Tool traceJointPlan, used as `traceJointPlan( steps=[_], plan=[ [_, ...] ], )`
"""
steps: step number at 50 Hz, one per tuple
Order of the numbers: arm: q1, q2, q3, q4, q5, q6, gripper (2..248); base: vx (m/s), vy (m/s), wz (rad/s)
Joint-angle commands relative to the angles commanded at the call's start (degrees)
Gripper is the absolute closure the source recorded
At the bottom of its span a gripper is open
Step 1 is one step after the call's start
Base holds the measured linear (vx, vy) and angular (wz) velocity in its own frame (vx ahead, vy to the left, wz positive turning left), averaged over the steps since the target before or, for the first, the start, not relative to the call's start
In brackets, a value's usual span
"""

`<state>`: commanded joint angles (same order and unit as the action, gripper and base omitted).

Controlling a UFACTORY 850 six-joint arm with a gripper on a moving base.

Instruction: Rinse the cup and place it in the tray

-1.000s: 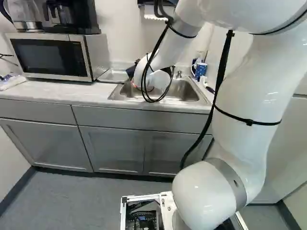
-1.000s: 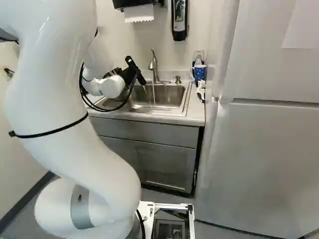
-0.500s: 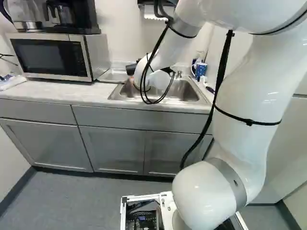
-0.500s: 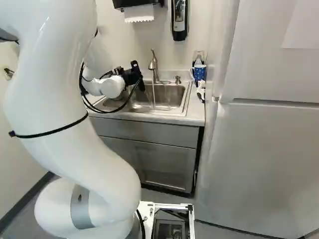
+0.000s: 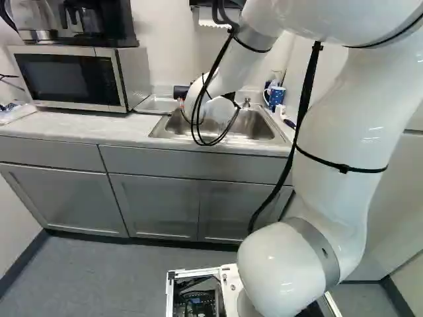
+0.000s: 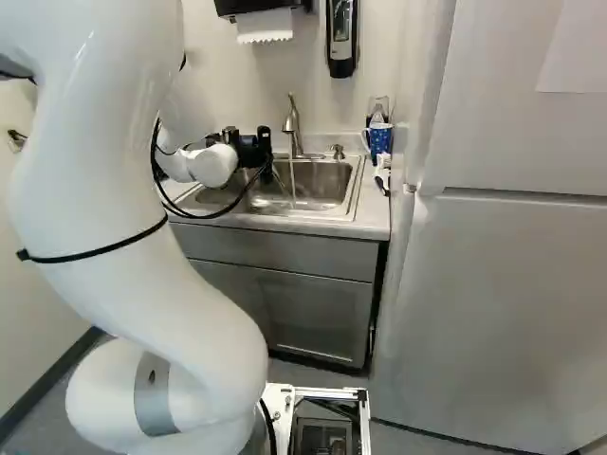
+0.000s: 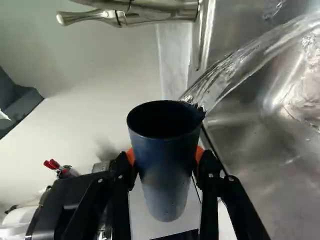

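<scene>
Black and two-fingered, my gripper (image 6: 262, 150) pinches a dark-blue tapered cup (image 7: 167, 165), upper left of centre in the right base view.

ok so the inside of the cup (image 7: 167, 165) is just black in the wrist view, can't tell what's in there, and the faucet (image 7: 185, 10) gets chopped by the edge. Left base view: the arm (image 5: 228, 72) blocks a chunk of the sink (image 5: 258, 122), the microwave (image 5: 73, 78) hides part of the metal tray (image 5: 155, 104), and the coffee maker (image 5: 102, 26) loses its top. Right base view crops the fridge (image 6: 522, 303).
</scene>
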<state>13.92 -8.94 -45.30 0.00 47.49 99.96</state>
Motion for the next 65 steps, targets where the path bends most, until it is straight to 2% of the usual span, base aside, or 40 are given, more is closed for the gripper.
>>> traceJointPlan(
  steps=[36,65],
  plan=[
    [0.0,0.0,0.0,0.0,0.0,21.67,125,0.0,0.0,0.0],
    [0.0,0.0,0.0,0.0,0.0,21.67,125,0.0,0.0,0.0]
  ],
)
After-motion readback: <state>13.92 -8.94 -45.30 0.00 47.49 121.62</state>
